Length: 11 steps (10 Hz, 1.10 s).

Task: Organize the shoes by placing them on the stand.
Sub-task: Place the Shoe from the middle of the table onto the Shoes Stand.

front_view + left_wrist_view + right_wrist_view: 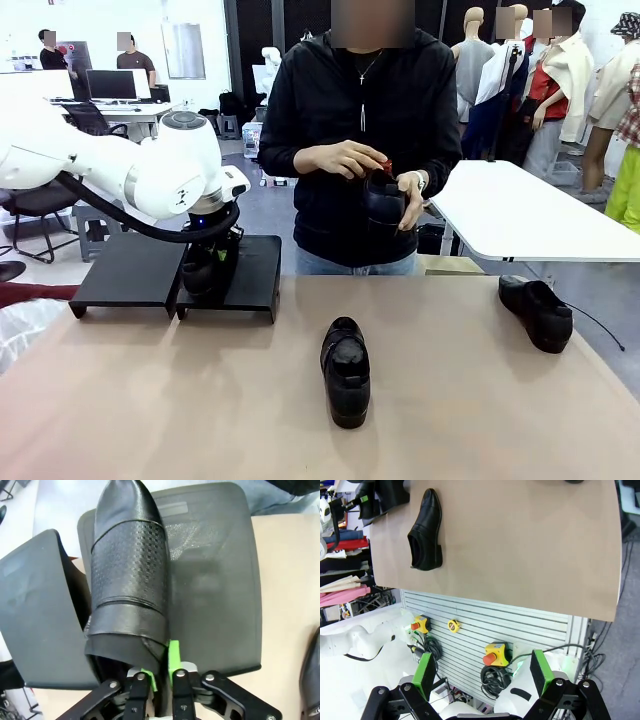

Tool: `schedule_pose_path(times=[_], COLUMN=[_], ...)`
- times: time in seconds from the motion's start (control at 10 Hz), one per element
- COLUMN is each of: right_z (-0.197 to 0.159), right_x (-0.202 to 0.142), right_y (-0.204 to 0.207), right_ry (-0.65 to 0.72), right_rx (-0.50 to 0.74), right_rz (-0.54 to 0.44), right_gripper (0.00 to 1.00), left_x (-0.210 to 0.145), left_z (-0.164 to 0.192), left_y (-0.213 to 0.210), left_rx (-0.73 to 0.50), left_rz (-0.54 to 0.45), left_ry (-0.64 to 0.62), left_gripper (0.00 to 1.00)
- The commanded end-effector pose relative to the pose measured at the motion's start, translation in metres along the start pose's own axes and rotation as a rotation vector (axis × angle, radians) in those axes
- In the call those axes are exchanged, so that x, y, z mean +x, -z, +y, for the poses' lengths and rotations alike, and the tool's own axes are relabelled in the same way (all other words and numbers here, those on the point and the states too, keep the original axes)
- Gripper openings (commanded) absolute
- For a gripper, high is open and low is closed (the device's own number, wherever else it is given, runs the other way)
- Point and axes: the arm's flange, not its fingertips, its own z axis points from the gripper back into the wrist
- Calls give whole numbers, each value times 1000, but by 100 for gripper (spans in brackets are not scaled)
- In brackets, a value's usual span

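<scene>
A glossy black shoe point(130, 575) lies on the stand's right section point(215, 580), along its edge by the left section point(35, 610). My left gripper point(161, 667) is shut on this shoe's heel rim, one green pad on each side of it. From the front, that shoe point(208, 268) sits under my left arm on the stand point(255, 275). A second shoe point(346, 370) lies mid-table, toe away from me, and a third point(537, 312) lies far right. The person holds another shoe point(383, 200) in both hands. My right gripper point(482, 675) is open and empty, off the table's near side.
A white table point(520, 215) stands behind at the right. The brown tabletop point(520, 540) ends at a near edge, with a slatted panel and red stop buttons point(492, 657) below it. A dark cable point(600, 325) trails by the right shoe.
</scene>
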Motion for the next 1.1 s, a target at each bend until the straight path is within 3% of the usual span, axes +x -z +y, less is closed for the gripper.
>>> schedule_pose_path(times=[0.0, 1.0], right_z=[0, 0], right_x=[-1, -1], right_y=[-3, -3], right_ry=[-2, -2], right_rx=[1, 1], right_rz=[2, 2], right_gripper=[100, 100], left_x=[7, -8], left_z=[2, 7], left_y=[-4, -17], left_rx=[-9, -61], left_rz=[-24, -68], left_ry=[-40, -51], left_gripper=[100, 100])
